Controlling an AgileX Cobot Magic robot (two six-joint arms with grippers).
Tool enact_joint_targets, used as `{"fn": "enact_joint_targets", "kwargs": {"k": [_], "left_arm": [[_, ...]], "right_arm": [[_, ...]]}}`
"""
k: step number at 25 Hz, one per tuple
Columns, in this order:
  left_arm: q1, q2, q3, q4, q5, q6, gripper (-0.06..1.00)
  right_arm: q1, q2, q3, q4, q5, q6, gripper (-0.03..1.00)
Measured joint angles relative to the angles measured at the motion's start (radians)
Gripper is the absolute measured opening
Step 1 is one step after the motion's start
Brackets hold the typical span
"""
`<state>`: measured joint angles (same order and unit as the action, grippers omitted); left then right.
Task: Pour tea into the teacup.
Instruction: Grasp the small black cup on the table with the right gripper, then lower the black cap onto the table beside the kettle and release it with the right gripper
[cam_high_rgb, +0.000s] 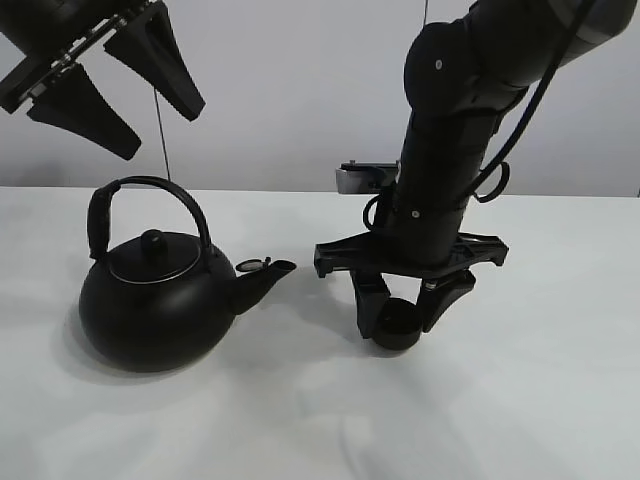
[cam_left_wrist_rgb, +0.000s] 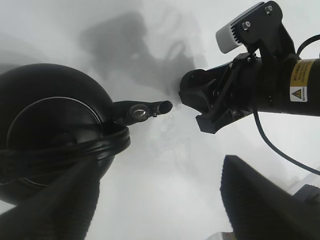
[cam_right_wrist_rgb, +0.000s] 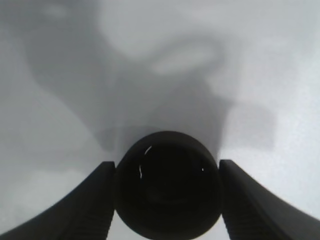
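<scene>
The teacup (cam_high_rgb: 398, 324) is a tiny black bowl-shaped cup, low on the white table right of centre. My right gripper (cam_high_rgb: 402, 322) is shut on it, one finger pressed to each side. The right wrist view shows the teacup (cam_right_wrist_rgb: 167, 185) from above, held between the two fingers (cam_right_wrist_rgb: 95, 200). The big black kettle (cam_high_rgb: 150, 310) with an arched handle stands on the left, its spout (cam_high_rgb: 275, 270) pointing at the cup with a gap between them. My left gripper (cam_high_rgb: 162, 130) hangs open and empty high above the kettle. The left wrist view shows the kettle (cam_left_wrist_rgb: 50, 125) below it.
The white table (cam_high_rgb: 520, 400) has bare surface in front of and to the right of the cup. The right arm's body (cam_high_rgb: 450, 150) rises above the cup. A grey wall stands behind the table.
</scene>
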<state>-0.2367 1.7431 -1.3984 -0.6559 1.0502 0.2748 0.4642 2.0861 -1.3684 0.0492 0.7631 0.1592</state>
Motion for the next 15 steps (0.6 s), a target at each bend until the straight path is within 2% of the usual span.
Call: {"fn": "enact_joint_targets", "kwargs": {"k": [5,15], "left_arm": [[0.0,0.0,0.0,0.0,0.0,0.0,0.5],[0.0,0.0,0.0,0.0,0.0,0.0,0.5]], "right_arm": [[0.0,-0.003,0.0,0.001,0.006,-0.003,0.4],[0.004,-0.126,0.0,0.043,0.076,-0.043,0.4]]}}
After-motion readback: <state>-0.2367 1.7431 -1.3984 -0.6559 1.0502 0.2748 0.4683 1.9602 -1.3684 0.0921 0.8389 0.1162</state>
